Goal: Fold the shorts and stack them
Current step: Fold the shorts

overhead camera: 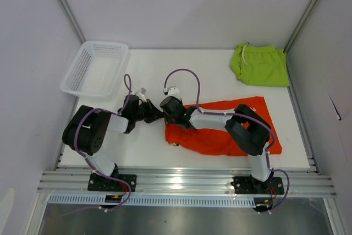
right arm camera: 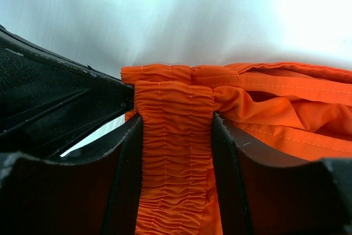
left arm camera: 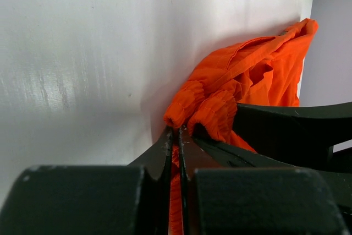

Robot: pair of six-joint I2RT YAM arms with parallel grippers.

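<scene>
The orange shorts [overhead camera: 212, 138] lie spread on the white table at centre right, waistband end toward the left. My left gripper [overhead camera: 158, 114] is shut on a thin edge of the waistband corner; in the left wrist view [left arm camera: 179, 132] orange fabric [left arm camera: 247, 75] is pinched between the closed jaws. My right gripper [overhead camera: 171, 116] sits right beside it, part open around the gathered elastic waistband [right arm camera: 174, 136], which fills the gap between its fingers [right arm camera: 175, 122]. The lime green shorts [overhead camera: 259, 65] lie bunched at the back right corner, with a white drawstring showing.
A white mesh basket [overhead camera: 94, 69] stands at the back left, overhanging the table edge. The two grippers are nearly touching; the right one's black finger [left arm camera: 286, 130] shows in the left wrist view. Enclosure walls stand on both sides.
</scene>
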